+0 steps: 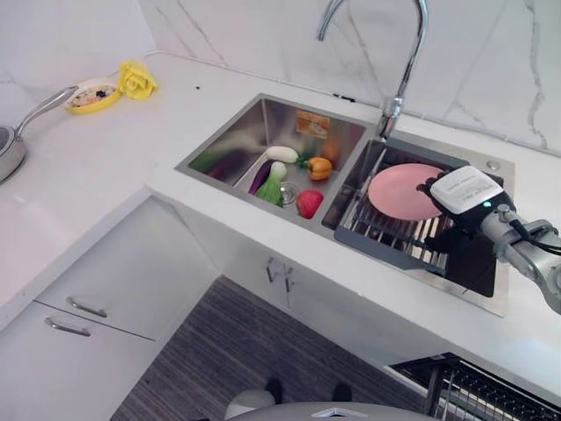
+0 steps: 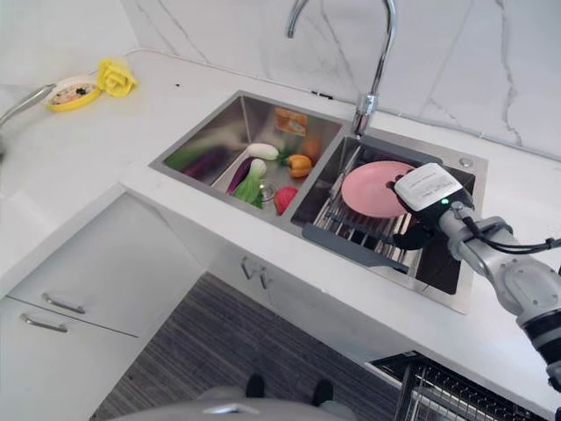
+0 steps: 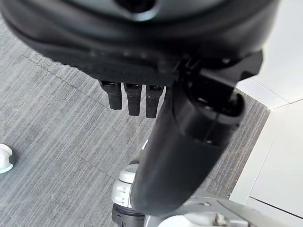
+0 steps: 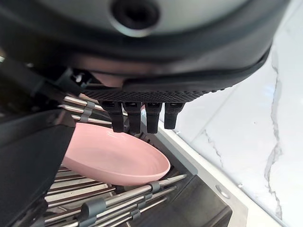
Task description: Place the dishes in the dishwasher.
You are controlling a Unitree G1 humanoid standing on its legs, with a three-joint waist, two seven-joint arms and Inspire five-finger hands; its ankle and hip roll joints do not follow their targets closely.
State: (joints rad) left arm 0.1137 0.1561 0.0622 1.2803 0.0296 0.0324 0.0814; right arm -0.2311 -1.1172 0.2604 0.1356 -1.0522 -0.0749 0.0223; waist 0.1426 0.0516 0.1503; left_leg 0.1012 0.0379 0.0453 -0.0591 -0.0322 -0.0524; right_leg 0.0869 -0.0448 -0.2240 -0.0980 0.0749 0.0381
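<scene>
A pink plate (image 1: pixel 399 191) lies tilted on the metal drying rack (image 1: pixel 379 235) in the sink's right basin. My right hand (image 1: pixel 449 239) reaches in from the right and sits at the plate's right edge. In the right wrist view its straight fingers (image 4: pixel 138 117) hang just over the plate (image 4: pixel 113 161), with the thumb off to one side beside the rim; nothing is gripped. My left hand (image 3: pixel 142 52) hangs low above the grey floor, fingers relaxed and holding nothing.
Toy vegetables (image 1: pixel 289 175) lie in the left basin. A tall faucet (image 1: pixel 399 79) rises behind the sink. A yellow dish (image 1: pixel 92 96) and a pan handle (image 1: pixel 39 107) are on the left counter. A dishwasher rack (image 1: pixel 491 390) stands open at lower right.
</scene>
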